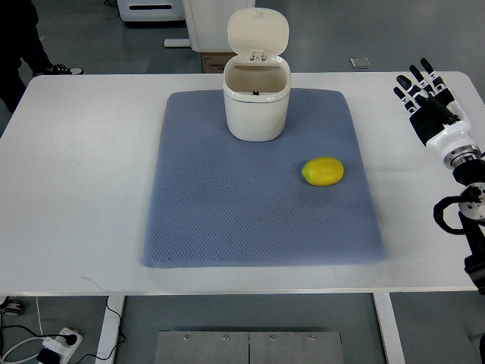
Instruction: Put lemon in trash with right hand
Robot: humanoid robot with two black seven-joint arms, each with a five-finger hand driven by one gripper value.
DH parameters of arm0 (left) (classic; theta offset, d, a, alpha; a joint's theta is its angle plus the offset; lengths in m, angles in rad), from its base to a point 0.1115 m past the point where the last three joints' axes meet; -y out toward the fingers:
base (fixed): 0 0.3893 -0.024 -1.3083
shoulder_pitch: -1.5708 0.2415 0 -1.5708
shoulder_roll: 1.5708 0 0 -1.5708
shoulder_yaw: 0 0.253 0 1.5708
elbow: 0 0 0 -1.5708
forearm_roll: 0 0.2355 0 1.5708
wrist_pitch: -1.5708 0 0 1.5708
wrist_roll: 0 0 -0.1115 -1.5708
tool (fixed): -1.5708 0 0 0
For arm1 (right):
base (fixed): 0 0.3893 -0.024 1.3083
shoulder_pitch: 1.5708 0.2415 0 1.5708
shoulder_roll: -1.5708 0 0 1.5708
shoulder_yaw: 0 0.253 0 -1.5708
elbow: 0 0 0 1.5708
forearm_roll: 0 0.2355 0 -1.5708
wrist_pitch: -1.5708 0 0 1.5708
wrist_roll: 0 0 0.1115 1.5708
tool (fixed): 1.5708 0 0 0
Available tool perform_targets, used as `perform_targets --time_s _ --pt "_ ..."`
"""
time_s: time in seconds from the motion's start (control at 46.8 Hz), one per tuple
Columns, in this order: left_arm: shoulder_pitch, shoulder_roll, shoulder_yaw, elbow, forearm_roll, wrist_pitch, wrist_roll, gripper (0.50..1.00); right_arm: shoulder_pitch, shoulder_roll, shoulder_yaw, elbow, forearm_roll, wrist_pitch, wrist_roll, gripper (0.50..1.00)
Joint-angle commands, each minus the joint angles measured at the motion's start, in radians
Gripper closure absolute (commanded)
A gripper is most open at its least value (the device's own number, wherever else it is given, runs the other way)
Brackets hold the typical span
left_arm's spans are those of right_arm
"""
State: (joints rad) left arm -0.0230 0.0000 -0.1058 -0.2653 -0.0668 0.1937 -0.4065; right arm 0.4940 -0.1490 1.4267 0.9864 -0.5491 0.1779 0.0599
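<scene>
While the near edge of the white surface (76, 227) lies bare, below it a power strip (59, 343) with cables sits on the floor at the near left. A blue-grey mat (227, 220) covers the middle of the surface, its near edge just short of the surface's near rim.

At the right edge, the right arm comes in from the near right, its black joint and cabling showing low beside the surface's right side. The forearm rises toward the far side and ends in the right hand (429, 102), which hovers or rests over the bare white surface to the right of the mat, well apart from it. The black-and-white fingers (413, 76) point away toward the far left, stretched out and slightly fanned, holding nothing.

The lemon (323, 171) lies on the right part of the mat, about midway between its near and far edges, apart from the hand and with nothing touching it.

Farther back, the white trash bin (256, 106) stands upright on the far part of the mat, near its centre line, far and left of the lemon. Its lid (258, 33) is flipped up and back, so the mouth is open.

Beyond the surface, at the far left, a person's dark legs and shoe (23, 45) show on the floor.
</scene>
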Motion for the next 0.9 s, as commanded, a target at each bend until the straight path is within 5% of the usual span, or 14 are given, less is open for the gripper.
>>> perform_targets --time_s 0.0,0.877 --pt "0.0 0.0 0.0 0.0 -0.001 0.001 0.0 0.5 0.001 -0.001 0.0 0.002 0.0 0.0 0.0 0.5" --pt "0.002 0.0 -0.002 0.0 -0.001 0.001 0.0 0.5 0.003 -0.032 0.0 0.0 0.028 0.002 0.011 0.5"
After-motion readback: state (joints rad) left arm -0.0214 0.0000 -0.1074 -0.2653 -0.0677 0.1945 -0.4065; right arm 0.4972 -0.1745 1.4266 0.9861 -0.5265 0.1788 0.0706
